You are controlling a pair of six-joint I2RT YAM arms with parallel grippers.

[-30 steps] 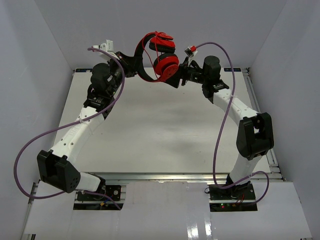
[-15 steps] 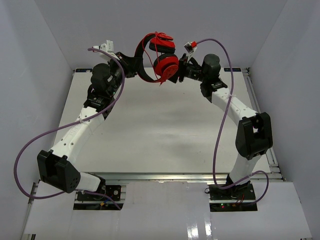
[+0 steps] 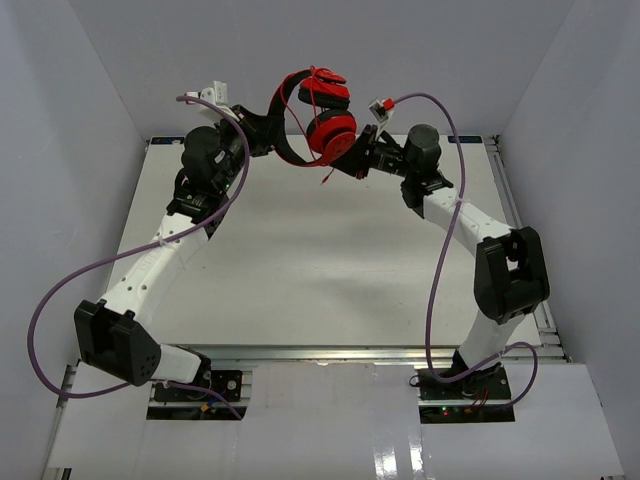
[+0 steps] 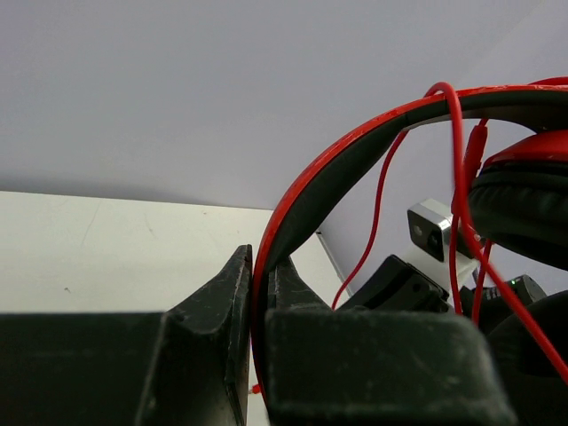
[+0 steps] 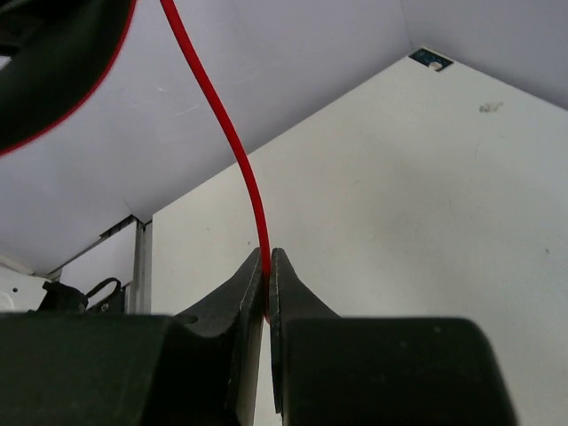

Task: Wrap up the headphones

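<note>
The red headphones (image 3: 318, 112) hang in the air above the table's far edge, with the thin red cord (image 3: 312, 92) looped over the cups. My left gripper (image 3: 266, 128) is shut on the black-and-red headband (image 4: 355, 146), which runs between its jaws (image 4: 259, 262). An ear pad (image 4: 524, 213) and cord strands (image 4: 377, 213) show at the right of the left wrist view. My right gripper (image 3: 356, 160) sits just below the lower cup, shut on the cord (image 5: 226, 124), which rises up and left from its tips (image 5: 267, 257). A loose cord end (image 3: 326, 180) dangles below the cup.
The white table (image 3: 320, 270) lies under both arms, boxed in by grey walls. Purple arm cables (image 3: 60, 290) arc out beside each arm. A metal rail (image 3: 522, 215) runs along the table's right edge.
</note>
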